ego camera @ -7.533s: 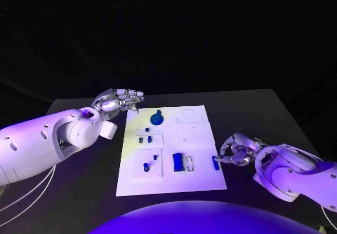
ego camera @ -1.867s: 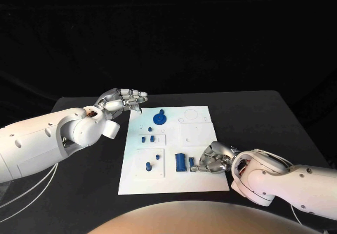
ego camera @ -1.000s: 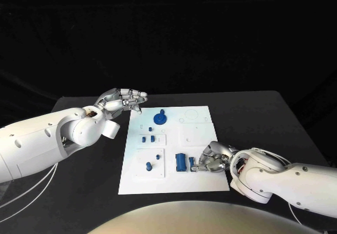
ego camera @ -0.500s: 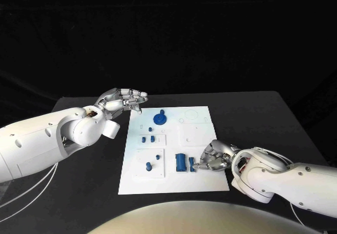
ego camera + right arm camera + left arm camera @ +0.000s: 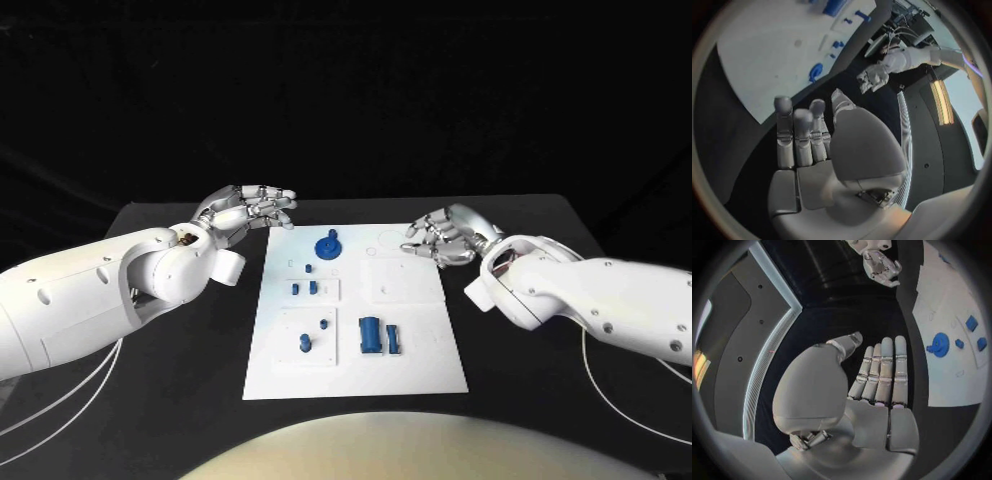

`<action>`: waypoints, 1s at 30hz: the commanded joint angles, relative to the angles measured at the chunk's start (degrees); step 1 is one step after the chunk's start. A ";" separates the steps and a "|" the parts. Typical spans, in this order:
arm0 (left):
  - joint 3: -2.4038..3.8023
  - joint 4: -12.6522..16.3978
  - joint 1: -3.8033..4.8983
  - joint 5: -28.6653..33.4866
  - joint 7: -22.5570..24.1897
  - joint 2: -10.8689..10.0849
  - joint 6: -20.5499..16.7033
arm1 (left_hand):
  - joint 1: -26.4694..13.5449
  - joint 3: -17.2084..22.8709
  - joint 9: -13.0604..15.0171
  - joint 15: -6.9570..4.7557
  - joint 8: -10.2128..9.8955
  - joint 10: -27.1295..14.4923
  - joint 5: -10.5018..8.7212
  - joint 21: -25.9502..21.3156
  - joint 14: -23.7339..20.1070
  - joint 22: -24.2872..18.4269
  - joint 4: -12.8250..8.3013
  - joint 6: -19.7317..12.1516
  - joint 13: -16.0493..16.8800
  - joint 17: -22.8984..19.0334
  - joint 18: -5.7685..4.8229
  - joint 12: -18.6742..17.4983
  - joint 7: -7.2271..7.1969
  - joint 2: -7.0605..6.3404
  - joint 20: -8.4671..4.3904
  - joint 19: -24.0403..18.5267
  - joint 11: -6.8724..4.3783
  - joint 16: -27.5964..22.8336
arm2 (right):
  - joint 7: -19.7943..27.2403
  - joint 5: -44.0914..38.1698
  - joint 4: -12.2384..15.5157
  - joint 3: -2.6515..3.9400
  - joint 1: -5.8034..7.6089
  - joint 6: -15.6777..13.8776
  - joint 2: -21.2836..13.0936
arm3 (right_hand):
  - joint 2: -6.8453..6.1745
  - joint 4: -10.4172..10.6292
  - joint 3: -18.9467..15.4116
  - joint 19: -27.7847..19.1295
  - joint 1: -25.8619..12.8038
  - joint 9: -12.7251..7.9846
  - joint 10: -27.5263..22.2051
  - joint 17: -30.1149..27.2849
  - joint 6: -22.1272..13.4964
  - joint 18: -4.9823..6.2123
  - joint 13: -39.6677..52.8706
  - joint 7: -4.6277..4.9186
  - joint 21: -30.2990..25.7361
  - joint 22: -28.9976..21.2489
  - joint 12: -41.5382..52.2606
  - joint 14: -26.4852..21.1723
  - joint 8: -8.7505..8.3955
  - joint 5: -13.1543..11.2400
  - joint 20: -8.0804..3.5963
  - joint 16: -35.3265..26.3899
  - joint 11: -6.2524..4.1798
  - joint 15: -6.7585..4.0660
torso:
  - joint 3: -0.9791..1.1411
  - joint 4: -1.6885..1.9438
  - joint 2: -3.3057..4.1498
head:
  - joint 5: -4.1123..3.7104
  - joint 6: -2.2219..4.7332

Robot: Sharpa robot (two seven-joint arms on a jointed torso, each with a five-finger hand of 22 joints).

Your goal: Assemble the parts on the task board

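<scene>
Both hands (image 5: 248,210) (image 5: 444,236) flank the board's (image 5: 418,365) far corners; its near half lies open above the parts (image 5: 371,333).

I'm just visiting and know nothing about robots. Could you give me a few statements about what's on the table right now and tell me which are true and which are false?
1. The white task board lies between the two arms. True.
2. The right robot hand is holding a blue part. False: it holds nothing, fingers apart, at the board's far right corner.
3. A round blue part sits near the board's far edge. True.
4. The left robot hand presses down on the board. False: it is off the board's far left corner, holding nothing.
5. The table is white. False: it is black.
</scene>
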 commanded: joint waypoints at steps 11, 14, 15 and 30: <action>0.09 -10.36 -1.39 10.70 12.19 7.53 -11.93 | 1.04 -11.79 -3.16 4.57 -7.56 -6.39 0.09 -31.20 -17.48 -20.98 7.64 -10.68 -0.05 -9.61 -3.87 -20.96 -0.59 2.24 4.43 -8.91 1.04 -41.73 | 26.66 41.16 -25.28 1.12 1.21 4.52 12.25 | -2.32 -1.03 13.28 -13.82 -0.92 -12.36 -10.17 -27.18 -5.24 0.87 -44.32 4.53 -31.82 -32.28 -28.67 -20.54 -5.28 0.05 9.63 -43.13 7.01 8.69 | 0.51 0.58 -3.40 | -0.04 5.82; 0.04 -10.70 -1.48 7.54 8.35 7.94 -7.87 | -21.88 -33.25 -9.86 -6.25 -19.95 -48.84 -4.65 -39.68 -46.55 -30.55 -4.60 -45.77 -3.69 -12.80 -9.75 -27.44 -11.63 11.85 -12.32 -41.29 -9.43 -53.56 | 21.43 33.52 -25.85 1.13 1.25 2.20 12.60 | 6.46 -15.83 -6.47 -62.23 -25.33 -39.47 -64.85 -45.15 -52.21 -9.29 -60.83 -8.08 -35.39 -70.78 -32.76 -70.78 -9.24 -7.30 -5.36 -60.22 -3.58 0.28 | 0.27 0.43 -2.72 | -0.03 5.34; 0.04 -10.62 -1.48 7.53 8.36 7.93 -7.99 | -22.60 -33.25 -9.86 -6.25 -19.95 -48.84 -4.65 -39.68 -46.55 -30.55 -4.60 -45.77 -3.69 -12.80 -9.75 -27.44 -11.63 11.85 -12.32 -41.29 -9.43 -53.56 | 21.47 33.59 -25.73 1.18 1.22 2.13 12.57 | 6.46 -15.83 -6.47 -62.23 -26.79 -39.47 -64.85 -45.15 -52.21 -9.29 -60.83 -8.08 -35.39 -70.78 -32.76 -70.78 -9.24 -7.30 -5.36 -60.22 -3.58 0.28 | 0.28 0.44 -2.71 | -0.03 5.40; 0.32 0.10 -1.14 5.47 10.10 6.70 -24.59 | -78.01 -33.25 -9.86 -6.25 -19.95 -48.84 -4.65 -39.68 -46.55 -30.55 -4.60 -45.77 -3.69 -12.80 -9.75 -27.44 -11.63 11.85 -12.32 -41.29 -9.43 -53.56 | 26.49 42.43 -9.58 6.58 -2.36 -6.96 8.30 | 6.46 -15.83 -6.47 -62.23 -80.33 -39.47 -64.85 -45.15 -52.21 -9.29 -60.83 -8.08 -35.39 -70.78 -32.76 -70.78 -9.24 -7.30 -5.36 -60.22 -3.58 0.28 | 0.34 1.12 -0.81 | 0.57 12.96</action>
